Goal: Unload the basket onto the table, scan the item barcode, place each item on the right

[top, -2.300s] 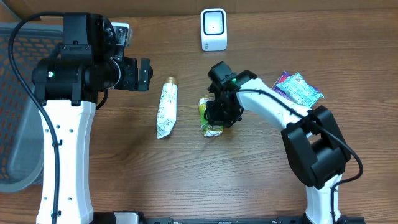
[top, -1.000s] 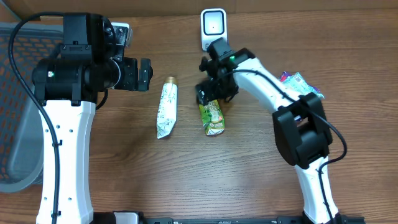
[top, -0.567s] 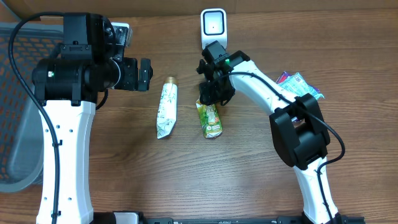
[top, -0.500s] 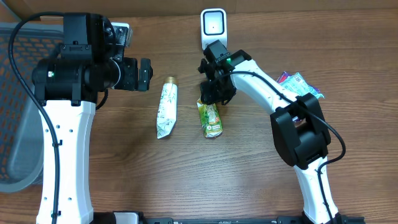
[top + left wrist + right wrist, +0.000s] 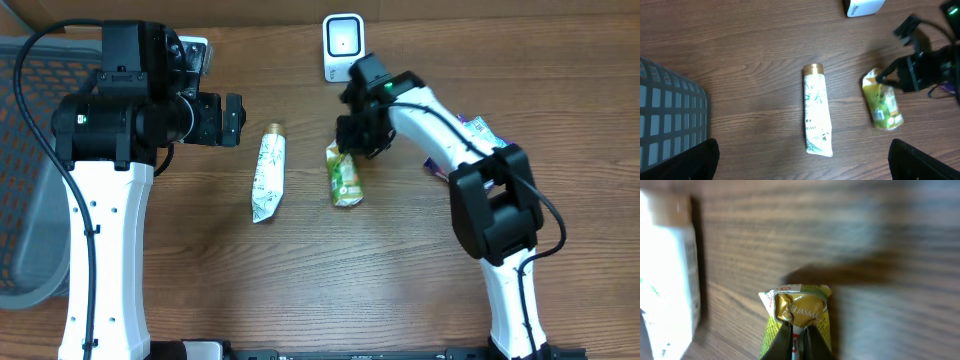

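Overhead, the right claw (image 5: 348, 148) grips the pouch (image 5: 346, 180) by its top edge: grasp done, presenting its barcode to the scanner (image 5: 343, 45) just beyond the claw remains.

The scanner (image 5: 343, 47) is standing at the table's (image 5: 300, 290) far edge, near its middle. The pouch (image 5: 345, 180) is lying in front of it, with the tube (image 5: 267, 172) lying apart on its left. The packets (image 5: 482, 128) are sitting toward the right edge, and the basket (image 5: 22, 240) is sitting at the left edge.
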Controlling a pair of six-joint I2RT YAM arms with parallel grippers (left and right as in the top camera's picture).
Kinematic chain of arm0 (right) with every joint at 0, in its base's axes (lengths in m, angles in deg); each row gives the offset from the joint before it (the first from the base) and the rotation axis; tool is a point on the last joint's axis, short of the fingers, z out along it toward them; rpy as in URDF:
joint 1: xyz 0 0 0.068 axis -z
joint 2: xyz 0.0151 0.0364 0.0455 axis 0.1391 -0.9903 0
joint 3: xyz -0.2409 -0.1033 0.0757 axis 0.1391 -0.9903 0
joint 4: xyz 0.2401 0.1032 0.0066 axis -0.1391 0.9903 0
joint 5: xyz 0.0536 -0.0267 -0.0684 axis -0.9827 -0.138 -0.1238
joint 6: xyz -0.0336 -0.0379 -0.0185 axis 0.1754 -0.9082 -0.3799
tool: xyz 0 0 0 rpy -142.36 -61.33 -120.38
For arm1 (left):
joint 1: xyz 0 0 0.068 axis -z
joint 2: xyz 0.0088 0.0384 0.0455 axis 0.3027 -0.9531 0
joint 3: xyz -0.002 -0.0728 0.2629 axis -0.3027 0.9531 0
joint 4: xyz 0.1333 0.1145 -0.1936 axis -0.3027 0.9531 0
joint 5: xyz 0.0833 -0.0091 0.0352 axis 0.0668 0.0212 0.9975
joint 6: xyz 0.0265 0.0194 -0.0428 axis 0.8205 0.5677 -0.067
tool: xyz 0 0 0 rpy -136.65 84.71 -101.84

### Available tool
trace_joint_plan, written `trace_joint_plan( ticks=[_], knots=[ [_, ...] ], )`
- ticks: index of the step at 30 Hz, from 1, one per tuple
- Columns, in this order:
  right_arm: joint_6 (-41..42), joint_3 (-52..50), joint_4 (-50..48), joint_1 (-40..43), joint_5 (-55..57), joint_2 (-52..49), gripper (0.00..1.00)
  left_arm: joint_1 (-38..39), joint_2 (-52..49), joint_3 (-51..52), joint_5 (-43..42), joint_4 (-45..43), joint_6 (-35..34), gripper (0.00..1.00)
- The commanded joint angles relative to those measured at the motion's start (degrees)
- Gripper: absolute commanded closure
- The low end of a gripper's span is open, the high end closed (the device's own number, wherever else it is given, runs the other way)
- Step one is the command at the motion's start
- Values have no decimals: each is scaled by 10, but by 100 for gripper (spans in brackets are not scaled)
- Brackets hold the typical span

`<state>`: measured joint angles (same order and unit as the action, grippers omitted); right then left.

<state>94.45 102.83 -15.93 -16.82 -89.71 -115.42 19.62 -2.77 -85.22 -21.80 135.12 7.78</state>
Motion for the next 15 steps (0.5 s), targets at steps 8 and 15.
trace_joint_plan(
  ticks=[8,15],
  knots=[
    [89,-1,-88,39,-77,88,96,-1,-2,-5,-6,-1,-4,0],
    [98,-2,-110,41,-65,150,96,-1,-2,-5,-6,-1,-4,1]
  ],
)
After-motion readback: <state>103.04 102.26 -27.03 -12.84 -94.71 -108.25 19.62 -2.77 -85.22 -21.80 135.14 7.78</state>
